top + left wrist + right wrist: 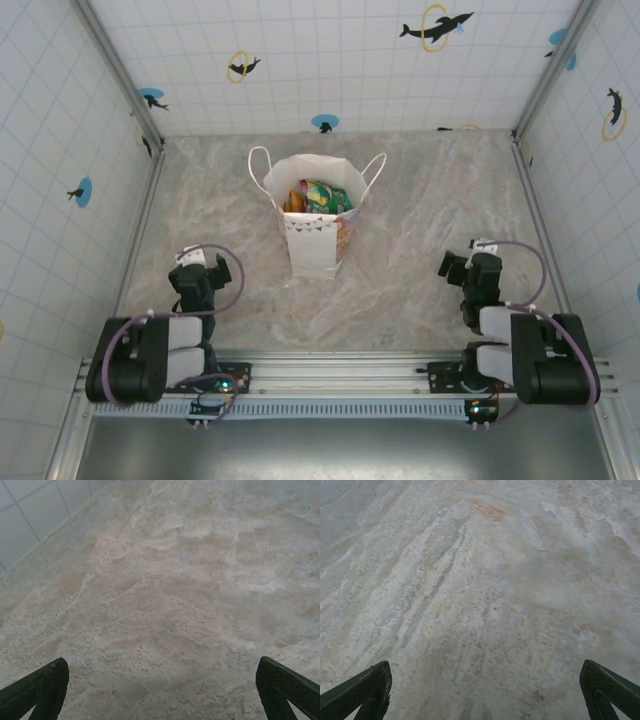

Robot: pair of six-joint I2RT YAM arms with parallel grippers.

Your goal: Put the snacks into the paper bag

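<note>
Both arms sit folded low close to their bases at the near edge, one on the left side and one on the right. The left gripper (161,666) and right gripper (485,667) each point down at the bare table (430,215), spread wide and holding nothing. The paper bag (315,240) stands upright mid-table, farther back between the arms and well apart from both, with snacks (320,197) inside its open top.

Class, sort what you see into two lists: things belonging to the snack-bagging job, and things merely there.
Job: bag, upright; snacks, inside it; left gripper, open; right gripper, open.
Merely there: table; dolphin decals on the walls.
</note>
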